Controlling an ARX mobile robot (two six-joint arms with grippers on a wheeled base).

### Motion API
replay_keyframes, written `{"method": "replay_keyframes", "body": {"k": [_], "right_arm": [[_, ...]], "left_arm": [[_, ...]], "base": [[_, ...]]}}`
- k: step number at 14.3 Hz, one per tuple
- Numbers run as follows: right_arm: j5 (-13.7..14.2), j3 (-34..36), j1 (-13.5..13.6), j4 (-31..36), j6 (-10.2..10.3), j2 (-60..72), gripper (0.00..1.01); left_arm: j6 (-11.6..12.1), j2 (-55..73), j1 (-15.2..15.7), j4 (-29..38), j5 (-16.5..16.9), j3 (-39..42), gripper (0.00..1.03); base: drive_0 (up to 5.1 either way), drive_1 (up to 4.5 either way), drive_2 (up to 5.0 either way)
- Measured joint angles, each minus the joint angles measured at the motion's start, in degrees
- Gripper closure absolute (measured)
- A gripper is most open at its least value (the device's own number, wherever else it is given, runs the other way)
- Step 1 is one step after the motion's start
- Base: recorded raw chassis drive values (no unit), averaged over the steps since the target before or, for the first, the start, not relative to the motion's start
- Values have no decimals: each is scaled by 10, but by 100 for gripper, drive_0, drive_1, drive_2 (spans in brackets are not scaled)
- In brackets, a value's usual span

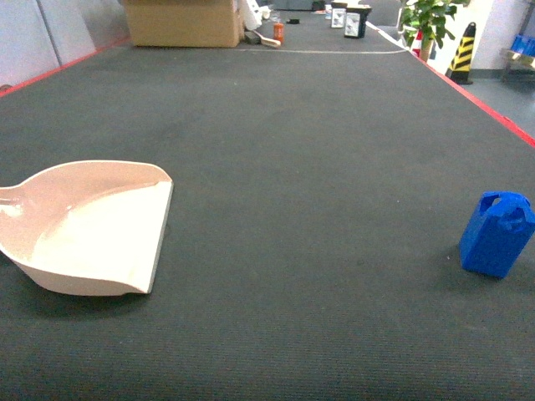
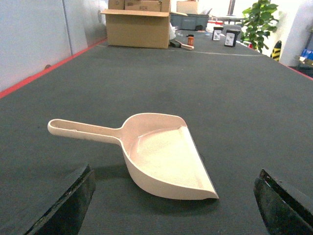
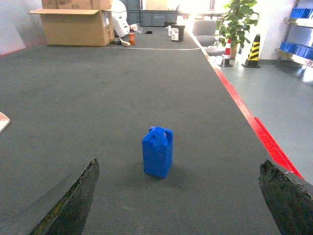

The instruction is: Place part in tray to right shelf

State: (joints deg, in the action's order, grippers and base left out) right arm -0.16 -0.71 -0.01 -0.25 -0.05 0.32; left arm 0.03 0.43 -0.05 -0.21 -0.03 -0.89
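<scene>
Below each wrist camera, 2 dark fingers sit wide apart at the frame corners, so both tools are spread and hold nothing: the left tool [image 2: 173, 205] hovers in front of the tray [image 2: 164, 159], the right tool [image 3: 178, 200] in front of the part [image 3: 157, 152], touching neither. On the dark ribbed tabletop [image 1: 292, 167] the cream tray lies at the left with its handle pointing left, and the blue part stands upright near the right edge, well apart from it. A red strip [image 1: 485, 104] borders the tabletop on both sides. At the far end sit a cardboard box [image 1: 180, 21] and small items; a potted plant [image 1: 430, 21] and striped cone [image 1: 462, 50] stand beyond the right edge, with blue crates on a shelf [image 3: 298, 29] farther right.
</scene>
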Motion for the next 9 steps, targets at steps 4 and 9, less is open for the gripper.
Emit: {"method": "replay_keyframes", "body": {"k": [4, 9], "right_arm": [[0, 0, 0, 0, 0, 0, 3], [0, 0, 0, 0, 0, 0, 3]], "left_arm": [[0, 0, 0, 0, 0, 0, 5], [0, 0, 0, 0, 0, 0, 5]], "base": [[0, 0, 0], [0, 0, 0]]}}
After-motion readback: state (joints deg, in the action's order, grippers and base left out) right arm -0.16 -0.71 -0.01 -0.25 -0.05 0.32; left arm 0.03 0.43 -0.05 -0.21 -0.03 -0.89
